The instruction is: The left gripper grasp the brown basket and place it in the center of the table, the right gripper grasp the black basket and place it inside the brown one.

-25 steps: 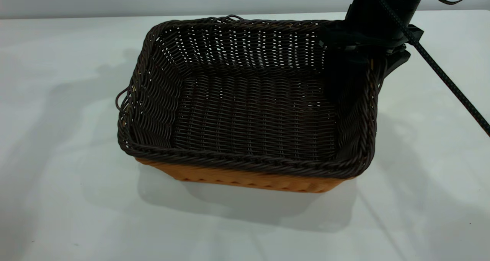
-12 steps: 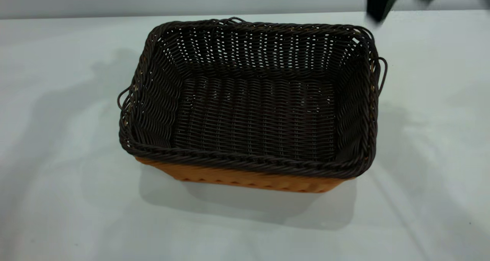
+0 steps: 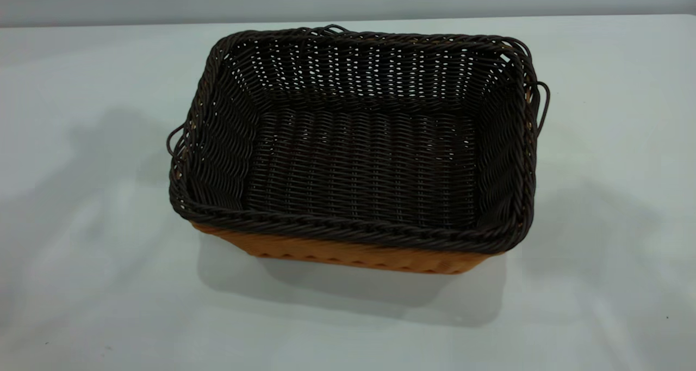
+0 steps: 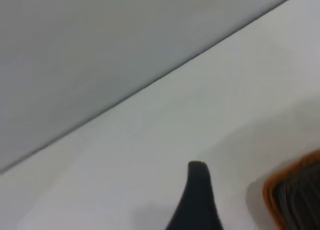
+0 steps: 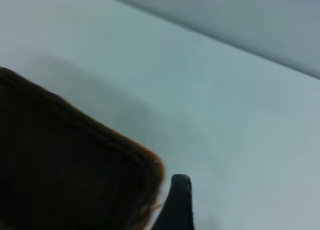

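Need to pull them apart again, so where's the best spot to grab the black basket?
Probably the braided rim on the black basket's right short side, from above: it stands proud of the brown basket, whose walls hide the rest.

The white surface [image 3: 81,284] holds the brown basket [image 3: 348,254] in its middle. The black basket [image 3: 359,159] sits inside it.

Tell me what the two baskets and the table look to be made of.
Black basket: woven wicker-like strands, very dark brown-black with a slight sheen, braided rim; possibly synthetic rattan. Brown basket: the same kind of weave in orange-tan, only its lower wall showing beneath the black one. Table: smooth, plain white-grey surface, likely laminate.
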